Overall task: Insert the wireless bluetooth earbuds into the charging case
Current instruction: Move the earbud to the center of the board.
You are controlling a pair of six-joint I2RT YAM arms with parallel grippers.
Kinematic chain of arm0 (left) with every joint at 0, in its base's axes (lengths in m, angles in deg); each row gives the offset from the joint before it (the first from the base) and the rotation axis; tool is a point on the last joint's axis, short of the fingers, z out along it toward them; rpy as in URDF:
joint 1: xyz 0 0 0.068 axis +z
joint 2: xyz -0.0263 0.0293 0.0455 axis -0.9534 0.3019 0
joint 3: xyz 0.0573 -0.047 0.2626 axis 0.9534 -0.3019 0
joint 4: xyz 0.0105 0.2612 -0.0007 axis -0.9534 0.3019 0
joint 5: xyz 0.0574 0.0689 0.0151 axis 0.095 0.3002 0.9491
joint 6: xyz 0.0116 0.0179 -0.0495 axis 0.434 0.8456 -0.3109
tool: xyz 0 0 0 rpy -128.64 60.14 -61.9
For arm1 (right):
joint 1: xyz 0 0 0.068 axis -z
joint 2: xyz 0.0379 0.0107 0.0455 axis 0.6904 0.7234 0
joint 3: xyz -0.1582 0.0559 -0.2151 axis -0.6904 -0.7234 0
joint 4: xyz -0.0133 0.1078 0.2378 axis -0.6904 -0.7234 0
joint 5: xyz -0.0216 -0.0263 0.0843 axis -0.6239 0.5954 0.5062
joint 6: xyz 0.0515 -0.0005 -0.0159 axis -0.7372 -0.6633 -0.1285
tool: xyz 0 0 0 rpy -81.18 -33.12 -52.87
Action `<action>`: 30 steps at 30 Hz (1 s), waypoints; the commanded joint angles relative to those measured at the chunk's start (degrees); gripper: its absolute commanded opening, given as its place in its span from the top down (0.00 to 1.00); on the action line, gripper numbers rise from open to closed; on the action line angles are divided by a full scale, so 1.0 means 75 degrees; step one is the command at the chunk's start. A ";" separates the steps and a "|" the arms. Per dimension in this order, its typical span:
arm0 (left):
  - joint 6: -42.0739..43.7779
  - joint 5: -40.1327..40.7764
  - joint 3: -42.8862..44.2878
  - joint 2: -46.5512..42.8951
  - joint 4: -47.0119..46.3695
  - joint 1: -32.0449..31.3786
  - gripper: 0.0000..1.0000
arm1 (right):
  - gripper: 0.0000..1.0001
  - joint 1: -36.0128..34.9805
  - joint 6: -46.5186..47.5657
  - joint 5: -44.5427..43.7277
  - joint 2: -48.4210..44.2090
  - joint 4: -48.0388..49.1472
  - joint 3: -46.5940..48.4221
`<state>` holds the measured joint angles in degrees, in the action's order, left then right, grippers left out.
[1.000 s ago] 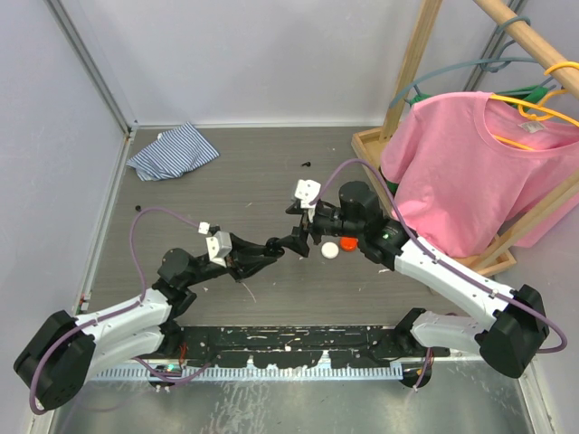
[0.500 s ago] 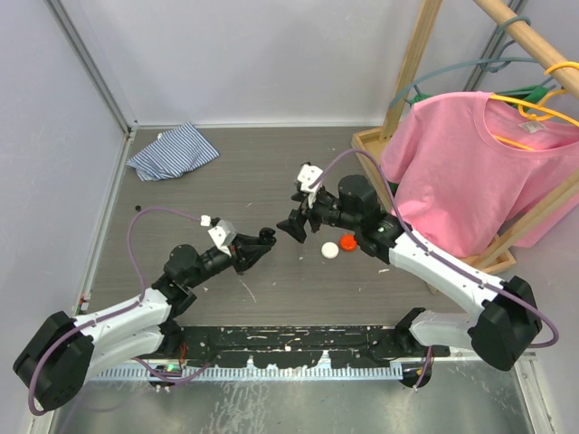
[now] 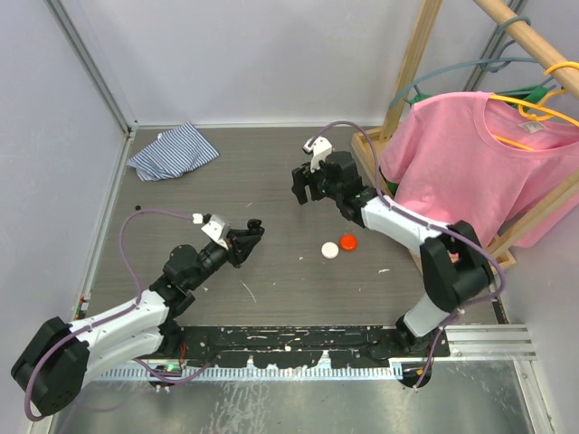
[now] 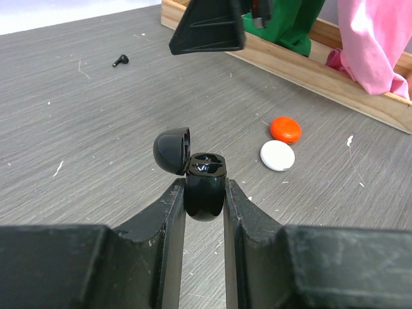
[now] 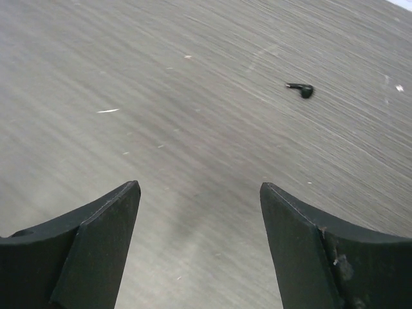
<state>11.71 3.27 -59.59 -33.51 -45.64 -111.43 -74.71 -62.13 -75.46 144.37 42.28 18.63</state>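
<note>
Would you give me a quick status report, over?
Left gripper shut on open black case. Right gripper open, empty. Black earbud loose ahead of it. Nothing in between.

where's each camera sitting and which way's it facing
Top external: above and behind, looking down at the table; left arm and right arm show.
Left wrist: on the left gripper, looking past the black case it clamps; fingers show.
Right wrist: on the open right gripper, facing the table; fingers show.
Both wrist views share the black earbud.
</note>
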 commanded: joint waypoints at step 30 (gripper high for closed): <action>0.0332 0.0194 0.0256 -0.0074 -0.0063 -0.0016 1.00 | 0.49 0.1420 -0.0847 -0.0276 0.5689 0.0823 0.4867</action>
<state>13.11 4.82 -59.56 -33.36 -44.09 -111.43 -64.37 -67.66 -79.08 186.30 47.22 50.76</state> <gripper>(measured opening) 0.259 0.516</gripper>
